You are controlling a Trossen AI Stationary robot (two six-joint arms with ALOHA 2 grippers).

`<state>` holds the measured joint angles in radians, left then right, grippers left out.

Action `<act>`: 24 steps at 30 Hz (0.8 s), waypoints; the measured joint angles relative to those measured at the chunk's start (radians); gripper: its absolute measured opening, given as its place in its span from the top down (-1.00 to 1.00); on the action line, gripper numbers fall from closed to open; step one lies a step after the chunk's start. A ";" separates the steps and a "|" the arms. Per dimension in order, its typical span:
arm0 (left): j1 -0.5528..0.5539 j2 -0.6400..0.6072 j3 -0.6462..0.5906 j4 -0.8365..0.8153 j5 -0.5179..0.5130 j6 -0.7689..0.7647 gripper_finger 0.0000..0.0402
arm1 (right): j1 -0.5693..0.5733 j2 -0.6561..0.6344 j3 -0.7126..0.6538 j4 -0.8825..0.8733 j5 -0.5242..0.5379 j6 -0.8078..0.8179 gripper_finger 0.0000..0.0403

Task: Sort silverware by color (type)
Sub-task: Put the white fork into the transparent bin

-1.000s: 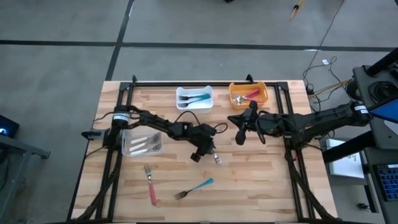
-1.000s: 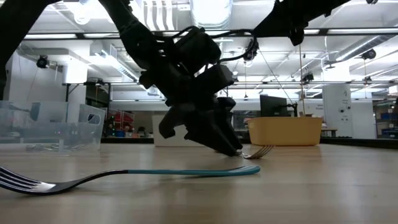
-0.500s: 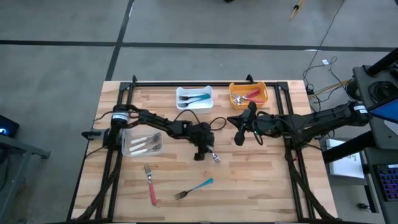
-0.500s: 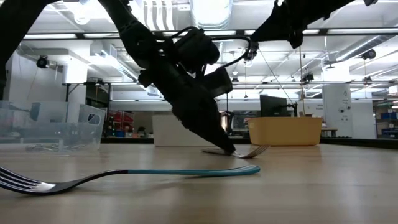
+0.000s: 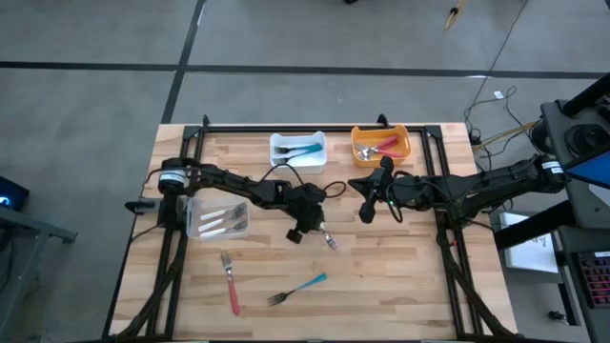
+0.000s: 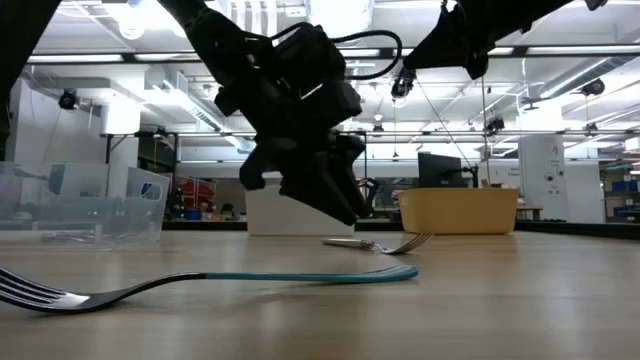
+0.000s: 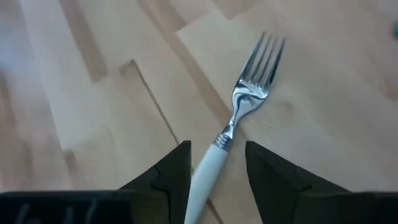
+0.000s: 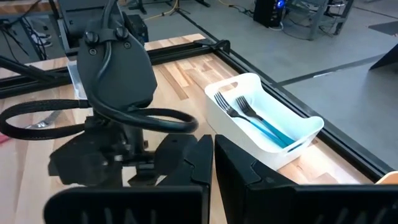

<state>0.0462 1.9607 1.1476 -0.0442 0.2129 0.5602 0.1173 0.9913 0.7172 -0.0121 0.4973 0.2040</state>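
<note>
A white-handled fork lies flat on the wood near the table's middle, tines toward the near right. My left gripper hangs open just above its handle end. In the left wrist view the handle runs between the two fingers with a gap on each side. The low view shows the fork on the table and the left gripper clear above it. My right gripper hovers shut to the right of the middle, holding nothing. A red-pink fork and a teal fork lie near the front edge.
A clear bin with white-handled pieces sits at the left. At the far edge stand a white bin holding teal pieces and an orange bin holding red ones. Black frame rails run along the table's sides.
My left gripper has risen from the table at the white fork's handle and drawn slightly back toward the left, still open. The fork has stayed lying on the wood.
</note>
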 joint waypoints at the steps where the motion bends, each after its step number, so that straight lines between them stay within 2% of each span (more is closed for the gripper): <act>1: 0.001 0.000 0.000 0.004 0.002 0.042 0.34 | 0.000 0.000 0.000 0.000 0.000 0.004 0.96; 9: 0.022 0.050 0.000 0.048 0.044 0.148 0.34 | 0.000 0.000 -0.002 -0.001 0.000 0.006 0.96; 16: 0.058 0.081 0.002 0.043 0.126 0.133 0.34 | 0.000 0.000 -0.002 -0.001 0.001 0.004 0.96; 24: 0.066 0.131 0.006 0.053 0.147 0.058 0.40 | 0.000 0.000 -0.004 -0.014 0.001 0.003 0.96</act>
<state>0.1118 2.0915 1.1538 0.0087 0.3602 0.6182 0.1173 0.9913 0.7135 -0.0261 0.4980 0.2070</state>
